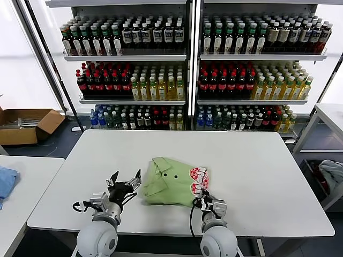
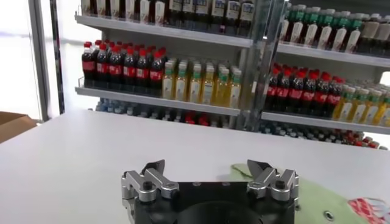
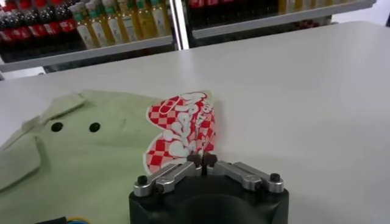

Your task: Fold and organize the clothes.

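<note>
Shelves of bottles stood behind the white table, where the polo shirt lay already bunched into a rough fold. Right gripper sat at its near hem by the red-and-white print, jaws pinched together, apparently on the hem. Left gripper waited just beside the shirt, jaws apart. Tidying looked unfinished.

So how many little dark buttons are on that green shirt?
2, side by side just below the collar of the light green polo shirt: one button nearer the collar's flap, the other button nearer the red-and-white print. Folds may hide more.
</note>
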`<move>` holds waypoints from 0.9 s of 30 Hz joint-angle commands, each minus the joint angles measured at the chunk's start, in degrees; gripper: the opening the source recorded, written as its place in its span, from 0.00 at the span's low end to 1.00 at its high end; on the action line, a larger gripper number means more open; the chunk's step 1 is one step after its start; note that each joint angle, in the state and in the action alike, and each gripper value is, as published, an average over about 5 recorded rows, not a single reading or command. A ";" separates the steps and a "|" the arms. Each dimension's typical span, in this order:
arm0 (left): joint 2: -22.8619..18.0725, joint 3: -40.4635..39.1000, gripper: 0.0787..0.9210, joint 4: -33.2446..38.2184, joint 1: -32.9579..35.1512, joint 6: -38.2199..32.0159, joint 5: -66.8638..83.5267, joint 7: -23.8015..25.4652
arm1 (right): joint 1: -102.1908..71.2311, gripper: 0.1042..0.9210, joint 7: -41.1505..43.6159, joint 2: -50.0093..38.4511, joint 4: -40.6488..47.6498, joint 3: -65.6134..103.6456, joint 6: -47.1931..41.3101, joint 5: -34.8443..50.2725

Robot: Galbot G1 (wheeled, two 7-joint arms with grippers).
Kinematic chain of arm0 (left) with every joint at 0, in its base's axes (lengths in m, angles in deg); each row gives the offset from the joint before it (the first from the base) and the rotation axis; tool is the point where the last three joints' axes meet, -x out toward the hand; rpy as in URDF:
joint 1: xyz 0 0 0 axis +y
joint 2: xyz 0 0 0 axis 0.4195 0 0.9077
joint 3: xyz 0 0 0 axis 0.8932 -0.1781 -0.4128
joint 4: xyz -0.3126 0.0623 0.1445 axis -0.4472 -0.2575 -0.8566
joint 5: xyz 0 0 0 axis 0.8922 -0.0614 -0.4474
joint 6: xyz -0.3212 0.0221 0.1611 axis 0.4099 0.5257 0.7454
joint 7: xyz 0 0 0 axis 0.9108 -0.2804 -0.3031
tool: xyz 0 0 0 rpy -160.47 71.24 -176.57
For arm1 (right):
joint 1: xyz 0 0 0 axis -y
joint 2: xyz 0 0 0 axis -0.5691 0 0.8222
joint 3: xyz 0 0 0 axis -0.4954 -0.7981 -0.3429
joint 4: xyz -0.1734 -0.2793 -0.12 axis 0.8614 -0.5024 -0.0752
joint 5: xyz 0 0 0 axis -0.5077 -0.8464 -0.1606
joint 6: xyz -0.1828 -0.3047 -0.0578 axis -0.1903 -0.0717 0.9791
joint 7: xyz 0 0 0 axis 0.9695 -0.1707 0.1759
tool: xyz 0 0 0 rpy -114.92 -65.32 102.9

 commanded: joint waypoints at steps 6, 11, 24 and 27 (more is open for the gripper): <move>-1.47 -0.63 0.88 1.51 1.17 0.16 -0.45 -0.18 | -0.41 0.01 9.02 -16.10 -0.47 12.84 -2.43 -7.54; -1.90 -0.68 0.88 1.54 1.32 0.24 -0.65 -0.33 | -1.95 0.03 12.39 -16.17 -1.76 14.03 -2.41 -11.19; -3.03 0.55 0.88 3.55 4.94 0.09 -1.63 -0.26 | 5.10 0.46 11.66 -5.05 -3.72 3.13 4.44 -15.46; -3.10 1.04 0.88 4.63 5.93 0.10 -1.78 -0.25 | 8.76 0.57 10.69 -2.52 1.67 -0.66 3.43 -13.92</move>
